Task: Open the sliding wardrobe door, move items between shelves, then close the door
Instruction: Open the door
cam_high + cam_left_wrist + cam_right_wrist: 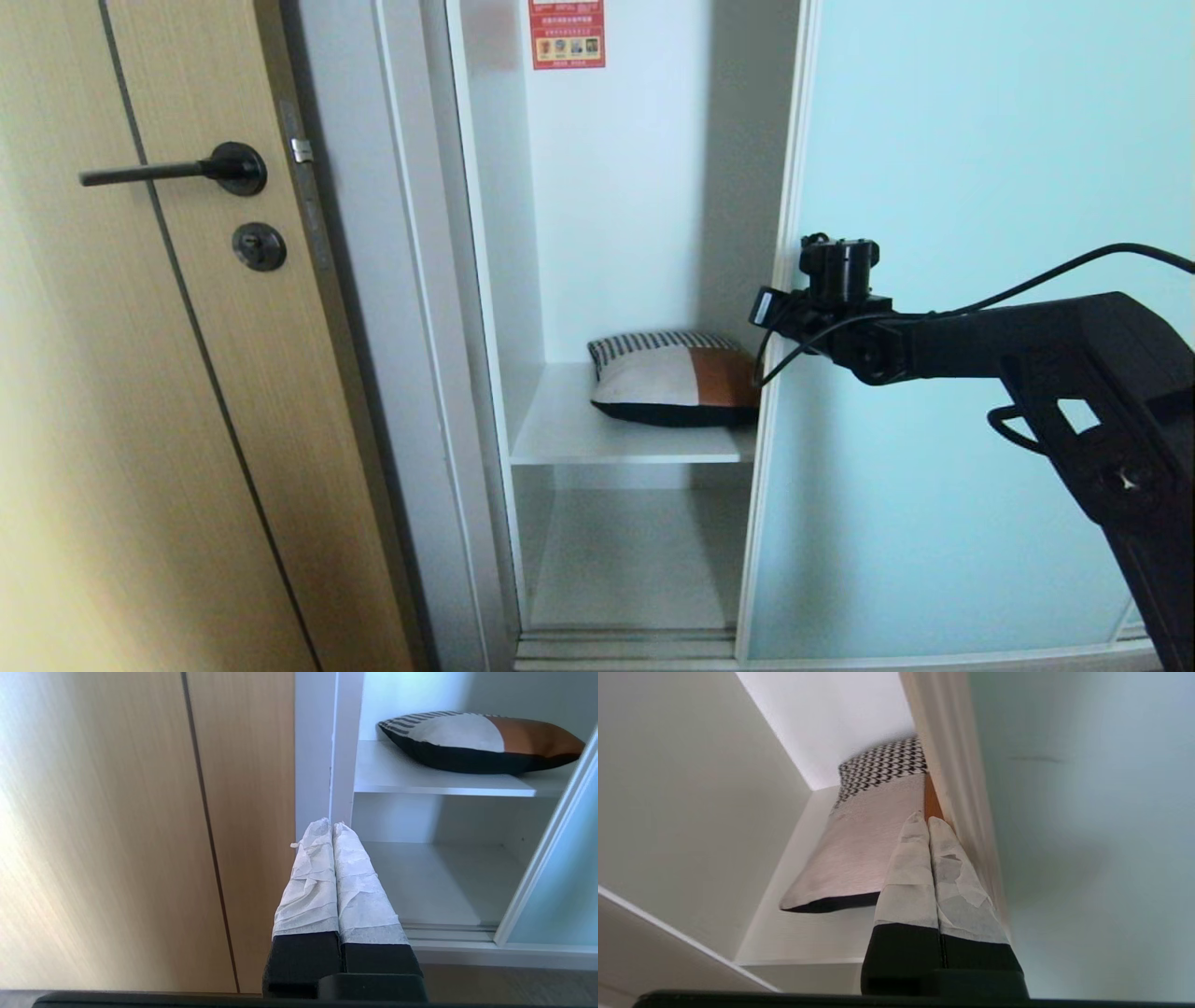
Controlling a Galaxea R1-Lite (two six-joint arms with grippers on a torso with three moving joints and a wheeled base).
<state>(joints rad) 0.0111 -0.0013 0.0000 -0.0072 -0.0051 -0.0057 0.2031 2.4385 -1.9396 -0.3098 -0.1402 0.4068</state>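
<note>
One soft cushion-like bundle (674, 387) in black, white and tan-brown with a striped strip lies on the upper of two plain white shelves (597, 439), at about 5 o'clock of the open compartment. The pale aqua frosted-glass sliding door (980, 187) stands at 3 o'clock. The right pincer (928, 821), fingers pressed together and empty, sits beside the door's frame edge. The left pincer (331, 826), likewise closed and empty, hangs low near one light wooden door (140, 812).
</note>
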